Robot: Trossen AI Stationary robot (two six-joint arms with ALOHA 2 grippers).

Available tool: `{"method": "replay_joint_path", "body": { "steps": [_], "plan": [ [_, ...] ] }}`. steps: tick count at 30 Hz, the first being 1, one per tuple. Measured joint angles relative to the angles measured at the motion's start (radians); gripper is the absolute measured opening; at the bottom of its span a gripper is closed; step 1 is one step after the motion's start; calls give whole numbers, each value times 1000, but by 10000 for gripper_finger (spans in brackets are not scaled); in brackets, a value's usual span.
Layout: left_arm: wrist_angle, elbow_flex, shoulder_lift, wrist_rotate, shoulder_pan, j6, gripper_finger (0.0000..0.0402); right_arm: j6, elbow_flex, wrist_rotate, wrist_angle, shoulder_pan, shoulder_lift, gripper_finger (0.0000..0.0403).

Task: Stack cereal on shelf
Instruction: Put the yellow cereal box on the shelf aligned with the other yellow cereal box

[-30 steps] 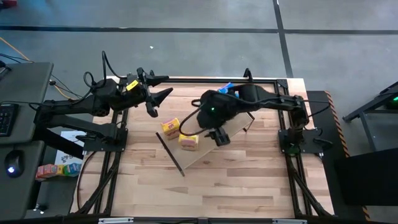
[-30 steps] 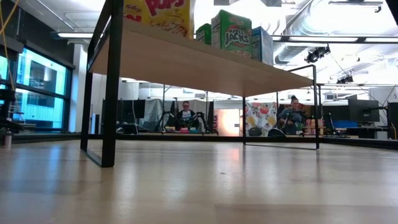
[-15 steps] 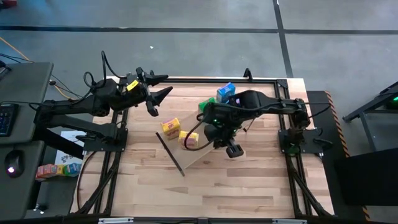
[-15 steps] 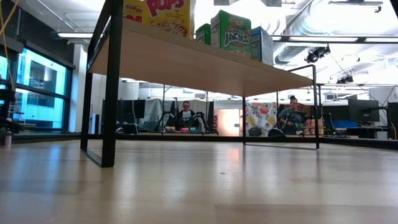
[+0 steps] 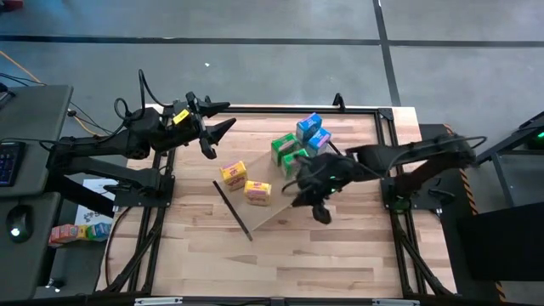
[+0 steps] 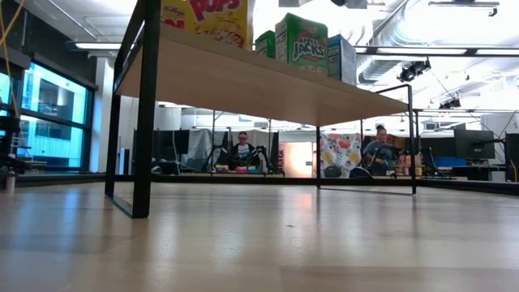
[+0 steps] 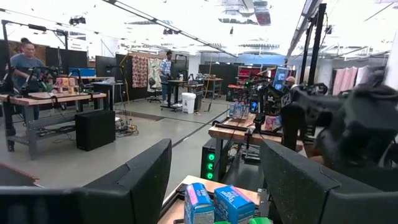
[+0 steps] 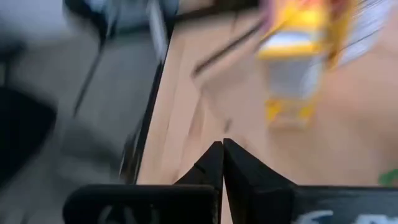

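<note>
The shelf [image 5: 280, 204], a pale board with black end brackets, lies slantwise across the table. On it stand two yellow cereal boxes [image 5: 233, 174] [image 5: 257, 192], two green ones [image 5: 289, 153] and two blue ones [image 5: 313, 132]. In the low view the boxes [image 6: 302, 40] stand on top of the board [image 6: 259, 85]. My right gripper [image 5: 320, 210] is shut and empty, above the shelf's near edge beside the green boxes; its fingers meet in its wrist view [image 8: 222, 163]. My left gripper [image 5: 219, 127] is open and empty at the far left, clear of the shelf [image 7: 214, 180].
A black frame [image 5: 255, 109] runs round the tabletop. Bare wooden tabletop [image 5: 280, 255] lies on the near side of the shelf. A desk with loose coloured boxes [image 5: 81, 229] stands off the table's left. People sit in the room beyond [image 6: 242, 150].
My right arm has drawn back from over the shelf toward the table's right edge, and its gripper has gone toward the near edge. The green and blue boxes, covered by the arm a second ago, now show on the shelf.
</note>
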Motion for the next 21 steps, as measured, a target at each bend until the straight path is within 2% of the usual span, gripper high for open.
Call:
{"method": "replay_joint_path", "body": {
  "steps": [4, 7, 13, 21],
  "plan": [
    [0, 0, 0, 0, 0, 0, 236, 141, -210, 122, 342, 6, -72, 0],
    [0, 0, 0, -1, 0, 0, 236, 193, -264, 134, 491, 13, -47, 0],
    [1, 0, 0, -26, 0, 0, 236, 144, -246, 126, 503, 32, 39, 0],
    [0, 0, 0, -49, 0, 0, 236, 115, -242, 99, 573, 2, 75, 0]
  ]
}}
